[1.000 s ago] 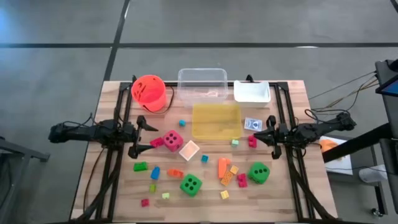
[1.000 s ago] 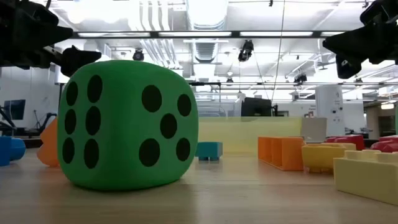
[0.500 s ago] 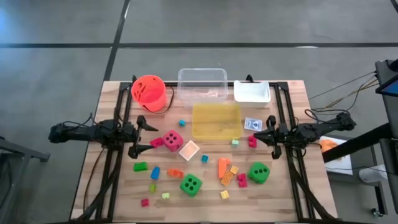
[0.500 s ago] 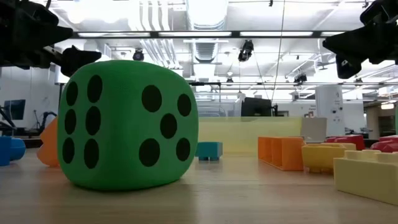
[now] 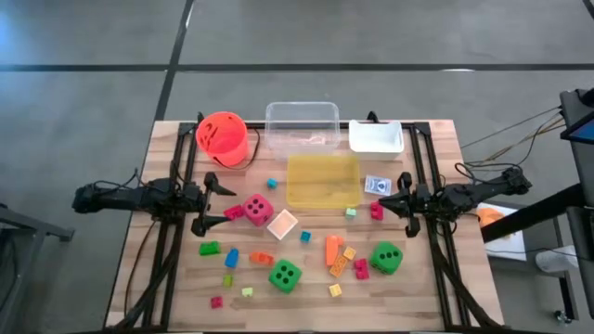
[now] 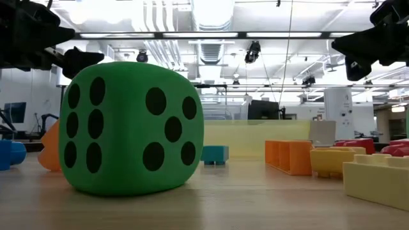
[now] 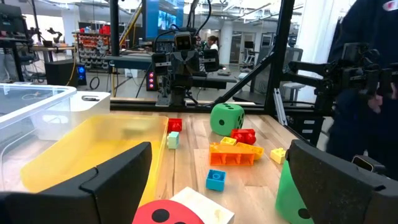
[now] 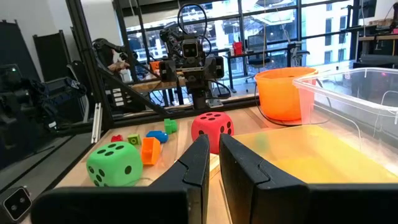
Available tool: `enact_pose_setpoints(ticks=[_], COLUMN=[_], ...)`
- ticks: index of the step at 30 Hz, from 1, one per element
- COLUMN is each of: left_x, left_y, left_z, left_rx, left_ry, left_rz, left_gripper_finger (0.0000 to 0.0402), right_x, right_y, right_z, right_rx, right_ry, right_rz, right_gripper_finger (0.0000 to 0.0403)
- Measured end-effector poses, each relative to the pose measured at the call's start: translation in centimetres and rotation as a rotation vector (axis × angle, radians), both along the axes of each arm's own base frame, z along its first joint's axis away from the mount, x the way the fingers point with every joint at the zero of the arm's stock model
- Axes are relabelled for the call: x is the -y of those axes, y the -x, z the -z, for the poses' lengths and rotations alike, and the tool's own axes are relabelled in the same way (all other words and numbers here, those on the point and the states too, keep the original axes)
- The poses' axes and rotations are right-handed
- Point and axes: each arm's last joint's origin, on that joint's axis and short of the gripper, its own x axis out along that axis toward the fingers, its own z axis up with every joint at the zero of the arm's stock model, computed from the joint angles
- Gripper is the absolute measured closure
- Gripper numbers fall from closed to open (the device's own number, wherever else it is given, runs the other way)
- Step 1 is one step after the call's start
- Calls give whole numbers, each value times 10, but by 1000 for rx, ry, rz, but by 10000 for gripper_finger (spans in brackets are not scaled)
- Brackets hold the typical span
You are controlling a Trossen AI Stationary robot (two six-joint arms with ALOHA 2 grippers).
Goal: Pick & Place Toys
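**Both Arms Wait, Toys Not Picked Up Yet**

While nothing is held by either arm, the toys lie spread over the wooden table [image 5: 167, 278] and the picking has not begun, as far as I can judge.

On the left side, the left gripper [image 5: 215, 200] is held level well above the table with its two dark fingers wide apart and nothing between them. Just past its tips sits the pink soft dice with dark dots [image 5: 258, 209], with a small red block [image 5: 234, 212] touching it. A flat pale pink square tile [image 5: 282, 223] lies just beyond the dice. The round orange plastic bucket [image 5: 223, 137] is to one side of this gripper, farther back.

Past the pink dice is the see-through yellow plastic tray [image 5: 322, 180], and behind it a clear plastic tub [image 5: 302, 124] and a white tray [image 5: 376, 136].

On the right side, the right gripper [image 5: 397, 204] has its fingers pressed together and holds nothing. A red plastic block [image 5: 376, 211] lies close to its tip. A green dice with black dots [image 5: 387, 257] sits off to one side.

I think the next move is for the left gripper to go forward, lower around the pink dice, then squeeze.
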Motion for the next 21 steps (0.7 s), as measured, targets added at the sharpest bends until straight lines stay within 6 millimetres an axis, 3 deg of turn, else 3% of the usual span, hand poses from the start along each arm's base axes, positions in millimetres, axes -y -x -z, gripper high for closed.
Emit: enact_pose_setpoints(ticks=[15, 21], left_x=[0, 0], left_y=[0, 0], left_z=[0, 0], left_rx=[0, 0], left_ry=[0, 0], left_rz=[0, 0], left_gripper_finger=[31, 31], right_x=[0, 1], right_y=[0, 2], right_z=[-2, -15], right_rx=[18, 151], right_ry=[80, -109], right_rz=[10, -5], right_gripper_finger=[369, 369])
